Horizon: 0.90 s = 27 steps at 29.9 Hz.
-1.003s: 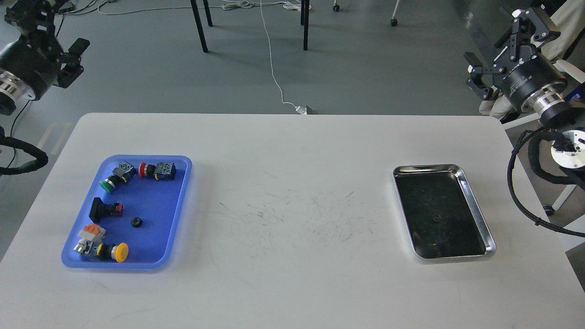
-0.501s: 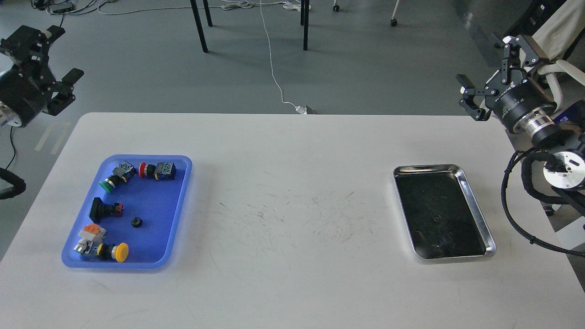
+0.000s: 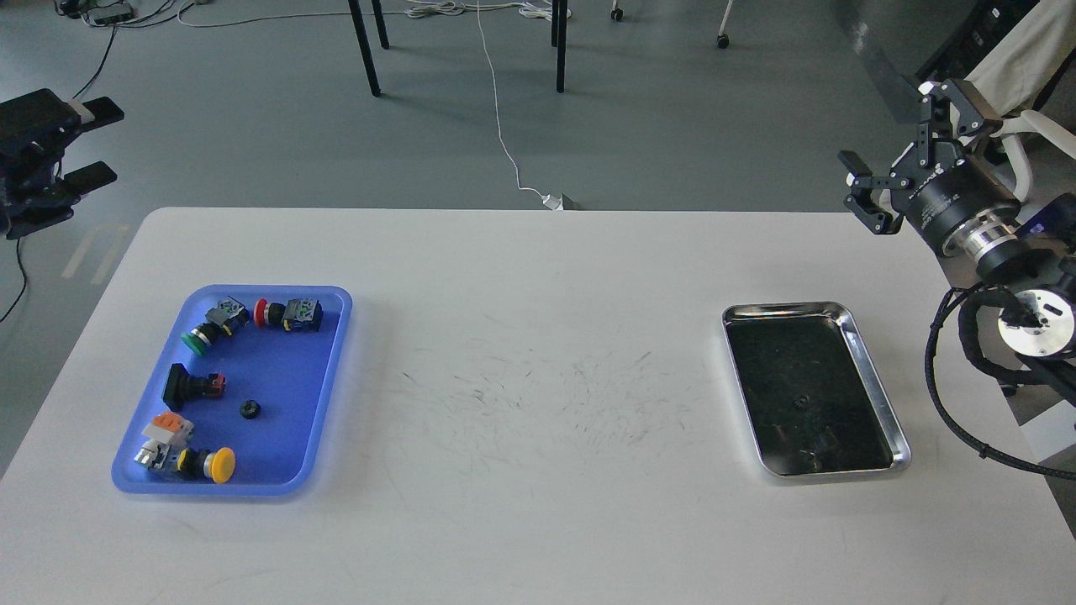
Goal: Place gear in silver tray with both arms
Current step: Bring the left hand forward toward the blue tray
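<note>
The gear (image 3: 250,409) is a small black toothed ring lying in the blue plastic tray (image 3: 290,370) on the left of the white table. On the right of the table rests the silver tray (image 3: 787,311), its dark bottom holding nothing. My left gripper (image 3: 99,140) hangs open past the table's far left corner, well above and left of the blue tray, with nothing between its fingers. My right gripper (image 3: 893,128) is open too, beyond the far right corner and behind the silver tray, gripping nothing.
Several push-button switches lie around the gear in the blue tray: a green one (image 3: 197,339), a red one (image 3: 273,313), a black one (image 3: 192,385) and a yellow one (image 3: 218,464). The table (image 3: 538,403) shows scuff marks. Black cables (image 3: 950,403) loop by the right arm.
The left arm has drawn back toward the left edge and dropped lower, its gripper turning to point right. The right gripper has moved left and slightly down. Nothing on the table moved.
</note>
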Motion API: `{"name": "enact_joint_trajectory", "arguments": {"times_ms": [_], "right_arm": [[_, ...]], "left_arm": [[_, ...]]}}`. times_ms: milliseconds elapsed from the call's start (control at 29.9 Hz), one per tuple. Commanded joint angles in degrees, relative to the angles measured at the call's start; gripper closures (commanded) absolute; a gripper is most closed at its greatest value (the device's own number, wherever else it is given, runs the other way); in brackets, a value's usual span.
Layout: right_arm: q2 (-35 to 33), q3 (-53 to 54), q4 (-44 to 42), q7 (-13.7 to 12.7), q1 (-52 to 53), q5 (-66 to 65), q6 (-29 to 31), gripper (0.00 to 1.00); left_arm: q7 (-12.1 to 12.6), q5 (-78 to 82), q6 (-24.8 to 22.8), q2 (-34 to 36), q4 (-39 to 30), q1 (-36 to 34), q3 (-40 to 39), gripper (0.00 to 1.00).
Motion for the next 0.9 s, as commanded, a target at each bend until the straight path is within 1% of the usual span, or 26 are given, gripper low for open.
{"name": "enact_joint_trajectory", "arguments": {"times_ms": [0, 67, 167, 434, 535, 635, 802, 869], "right_arm": [[-0.1, -0.2, 0.1, 0.0, -0.1, -0.9, -0.1, 0.01], [-0.1, -0.1, 0.0, -0.1, -0.3, -0.9, -0.2, 0.01], [-0.2, 0.0, 0.0, 0.0, -0.4, -0.9, -0.3, 0.01], [-0.8, 0.5, 0.7, 0.0, -1.0, -0.8, -0.4, 0.01], [-0.7, 0.6, 0.4, 0.0, -1.0, -0.8, -0.5, 0.01], [-0.8, 0.6, 0.6, 0.0, -1.0, -0.8, -0.5, 0.01], [-0.9, 0.6, 0.5, 0.0, -1.0, -0.8, -0.6, 0.01], [-1.0, 0.6, 0.4, 0.0, -1.0, -0.8, -0.6, 0.01]], "left_arm": [[0.0, 11.1, 1.9, 1.4, -4.0, -0.4, -0.1, 0.02], [0.0, 13.8, 3.9, 2.0, -5.7, -1.2, -0.3, 0.02], [0.0, 13.8, 4.3, 2.2, -5.8, -3.9, 0.1, 0.02], [0.0, 8.9, 2.7, 2.4, -5.4, -4.6, 0.0, 0.01], [0.0, 7.4, -0.3, 3.1, -5.3, -5.9, -0.7, 0.02], [0.0, 8.6, -0.3, 4.5, -7.2, -6.2, -0.3, 0.02], [0.0, 25.9, -0.1, 4.7, -10.7, -6.0, -0.2, 0.02], [0.0, 32.5, 1.4, 4.5, -11.6, -5.7, 0.0, 0.02]]}}
